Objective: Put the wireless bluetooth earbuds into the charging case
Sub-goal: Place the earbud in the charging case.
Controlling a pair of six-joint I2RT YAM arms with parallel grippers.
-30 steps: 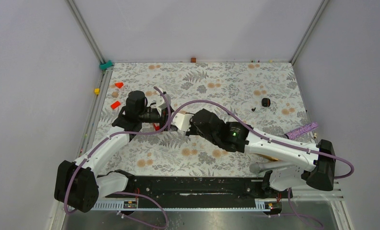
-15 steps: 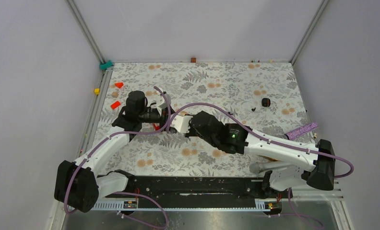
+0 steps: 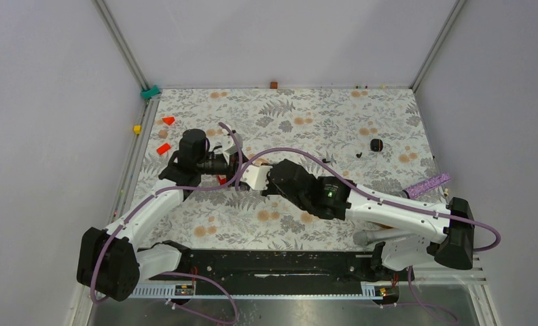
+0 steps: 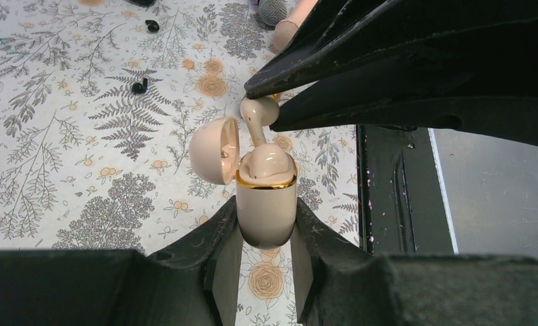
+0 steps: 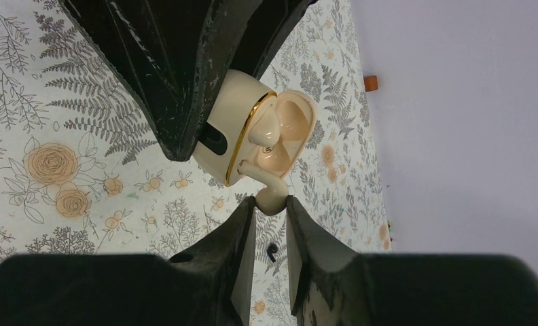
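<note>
Over the last second the right arm has crept a little toward the left one, which has kept its place. The left gripper [image 4: 266,234] is clamped on the lower body of the charging case [image 4: 266,204], one finger on each side below the gold rim [image 4: 266,183]. The case mouth faces away from its palm, and the lid [image 4: 212,149] is swung open to one side. The right gripper [image 5: 272,217] pinches the head of a pale earbud [image 5: 270,197] right at its fingertips. The stem points away from this gripper and is already at or just inside the case opening.

The earbud looks light, hard and glossy, so it would likely slip or twist under a loose pinch. The bulbous head is the place to hold, leaving the stem free for its socket. The case seems rigid enough for a firm squeeze on its flanks, clear of the hinge. Two black buds [image 4: 139,86] lie on the table well beyond the left fingertips.
</note>
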